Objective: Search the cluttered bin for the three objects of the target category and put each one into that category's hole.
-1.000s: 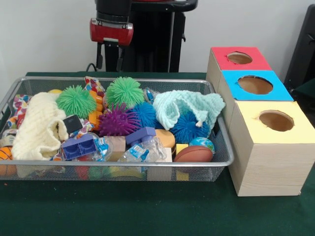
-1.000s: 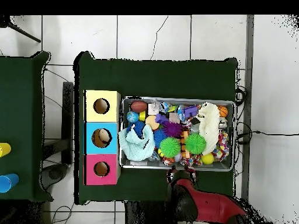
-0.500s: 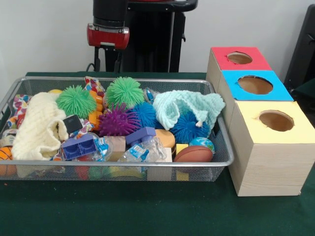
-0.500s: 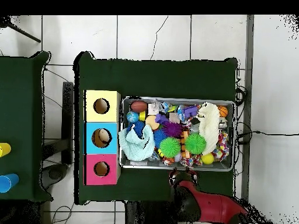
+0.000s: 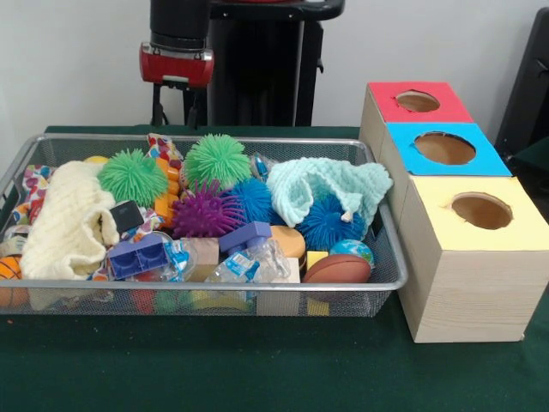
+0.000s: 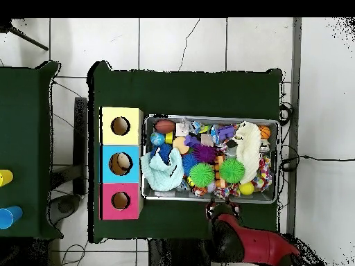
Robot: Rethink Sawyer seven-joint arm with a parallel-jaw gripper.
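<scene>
A wire mesh bin (image 5: 214, 286) (image 6: 274, 123) holds a jumble of toys. Among them are two green spiky balls (image 5: 131, 176) (image 5: 217, 160), a purple spiky ball (image 5: 204, 210) and two blue ones (image 5: 328, 221). A cream cloth (image 5: 64, 225) (image 6: 247, 140), a mint cloth (image 5: 330, 184) (image 6: 161, 173), a brown football (image 5: 337, 269), a small globe ball (image 5: 352, 251), purple blocks (image 5: 137, 255) and clear bottles (image 5: 249, 262) lie there too. My gripper (image 5: 174, 107) (image 6: 223, 208) hangs behind the bin's far rim, above the table, open and holding nothing.
Beside the bin stand three wooden boxes in a row, each with a round hole on top: red (image 5: 388, 107) (image 6: 120, 201), blue (image 5: 403, 142) (image 6: 120, 163) and yellow (image 5: 433, 219) (image 6: 120, 126). Green cloth covers the table (image 5: 257, 369).
The arm has drifted left in the front view and sunk a little, staying behind the bin. Nothing in the bin has moved.
</scene>
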